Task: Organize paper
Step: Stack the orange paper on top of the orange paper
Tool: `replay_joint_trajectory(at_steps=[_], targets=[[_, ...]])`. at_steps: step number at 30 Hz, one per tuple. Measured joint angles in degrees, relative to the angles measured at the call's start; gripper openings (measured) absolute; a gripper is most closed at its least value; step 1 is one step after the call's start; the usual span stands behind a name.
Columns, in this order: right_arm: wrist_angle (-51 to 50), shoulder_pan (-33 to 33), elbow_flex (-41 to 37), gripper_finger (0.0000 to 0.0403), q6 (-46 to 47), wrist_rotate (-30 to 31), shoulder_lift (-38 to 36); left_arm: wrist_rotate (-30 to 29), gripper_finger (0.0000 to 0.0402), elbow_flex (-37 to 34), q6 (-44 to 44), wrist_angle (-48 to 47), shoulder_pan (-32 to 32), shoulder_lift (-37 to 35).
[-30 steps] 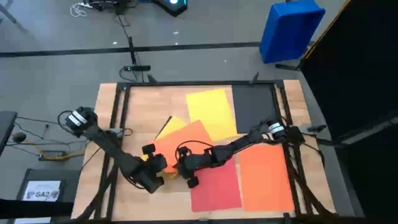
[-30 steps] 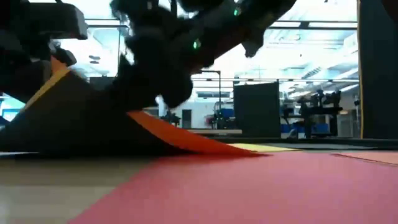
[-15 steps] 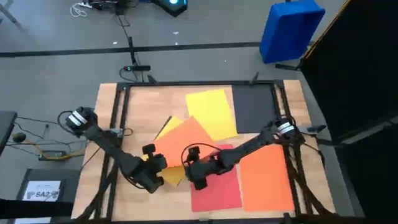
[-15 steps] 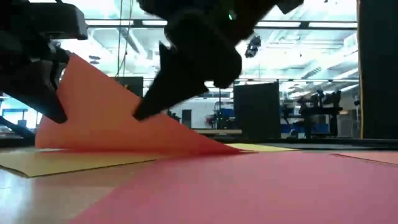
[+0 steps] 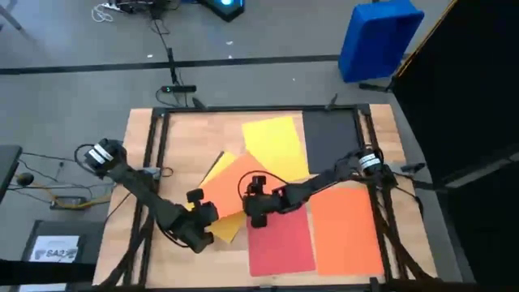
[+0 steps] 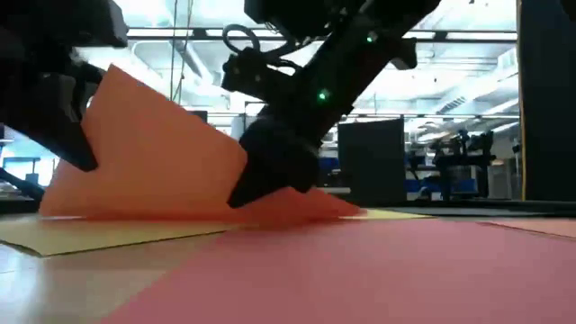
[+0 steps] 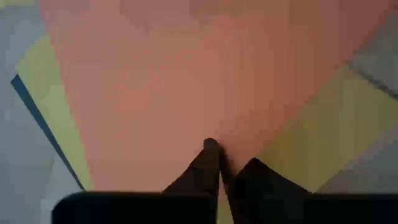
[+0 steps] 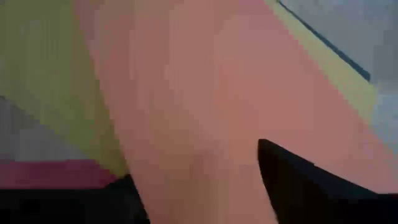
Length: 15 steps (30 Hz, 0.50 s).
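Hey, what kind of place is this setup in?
Probably a robotics lab or workshop: a wooden table on a grey floor with loose cables, and a large hall with ceiling strip lights beyond.

Non-task items noted around the table.
A blue bin [image 5: 378, 38] is being kept on the floor; a white-labelled dark box [image 5: 55, 246] is lying beside cables [image 5: 49, 193].

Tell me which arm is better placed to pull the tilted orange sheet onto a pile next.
Probably the left. Its tool is shut on the orange sheet's corner, lifting that edge. The right tool only presses on the sheet's other side, without a clear grip.
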Motion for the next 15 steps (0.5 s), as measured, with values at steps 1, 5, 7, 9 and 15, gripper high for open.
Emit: replay_joint_trajectory(at_steps=[1,5,7,9,15], targets=[[0.5,0.0,0.0,0.0098,-0.7,-0.5,0.0,0.0,0.0,0.7,0.5,-0.1,0.0,0.0],[1.9,-0.1,0.0,0.0013,-3.0,-1.2,0.0,-1.0,0.0,4.2,2.5,-2.2,0.0,0.0],[2.9,0.0,0.0,0.0006,-3.6,-1.1,0.0,-1.7,0.0,5.8,3.2,-3.7,0.0,0.0],[2.8,0.0,0.3,0.0002,-3.7,0.4,0.0,-2.5,0.0,7.7,3.6,-5.8,0.0,0.0],[2.8,1.7,1.4,0.0,-4.7,12.1,-1.7,-3.8,0.0,13.2,4.7,-10.3,-0.3,0.0]])
